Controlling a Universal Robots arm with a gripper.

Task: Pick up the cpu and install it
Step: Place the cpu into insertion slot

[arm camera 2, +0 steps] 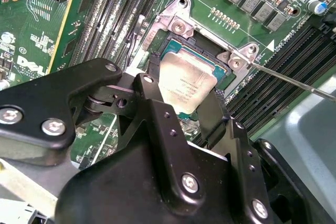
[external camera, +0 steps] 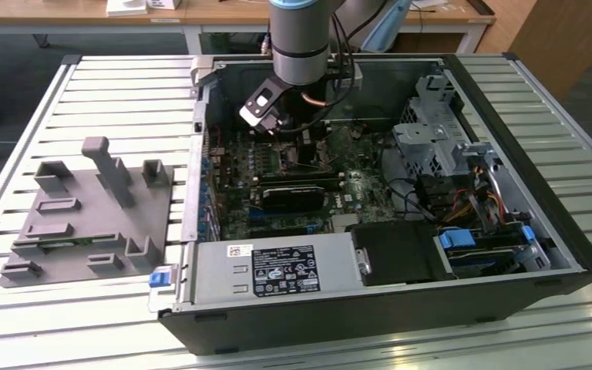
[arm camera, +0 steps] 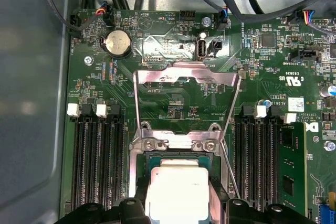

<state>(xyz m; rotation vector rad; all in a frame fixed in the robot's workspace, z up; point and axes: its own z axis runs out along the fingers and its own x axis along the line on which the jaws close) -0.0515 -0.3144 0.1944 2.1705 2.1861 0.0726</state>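
Silver-topped and square, the one cpu (arm camera: 177,184) sits right over the socket (arm camera 2: 170,45) on the green board; I can't tell whether it is fully seated. One end effector (arm camera 2: 181,94) has its two black fingers (arm camera 2: 150,92) drawn in against opposite edges of the chip, gripping it. One metal hold-down frame (arm camera: 184,74) lies flipped open just beside the socket, and two banks of memory slots (arm camera: 97,166) flank it. One grey fixture (external camera: 90,216) stands on the table (external camera: 121,85), well apart from the socket.

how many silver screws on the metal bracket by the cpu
2: one silver screw at one end of the silver metal bracket beside the silvery square cpu, one at the other. Others may be hidden.
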